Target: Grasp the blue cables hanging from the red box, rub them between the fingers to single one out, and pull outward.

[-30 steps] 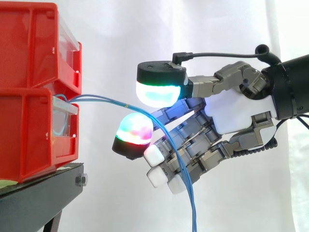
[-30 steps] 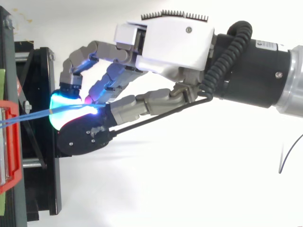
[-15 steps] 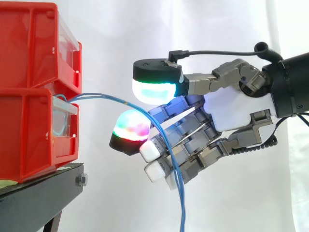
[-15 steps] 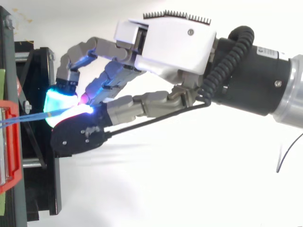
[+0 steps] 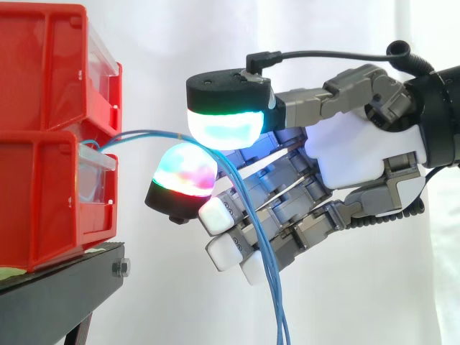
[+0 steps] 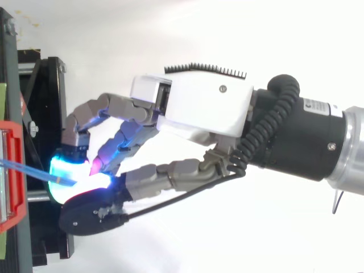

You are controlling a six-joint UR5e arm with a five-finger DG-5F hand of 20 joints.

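Here, blue cables [image 5: 144, 134] from lower red bin [image 5: 43, 201], between the fingers [image 5: 183, 180]

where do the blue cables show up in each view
Side view: blue cables leave the red bins at left, arch right between the hand's pads, then drop to the bottom edge.
Top view: blue cables run from the left edge into the pads.
Shared landmark: the red bins.
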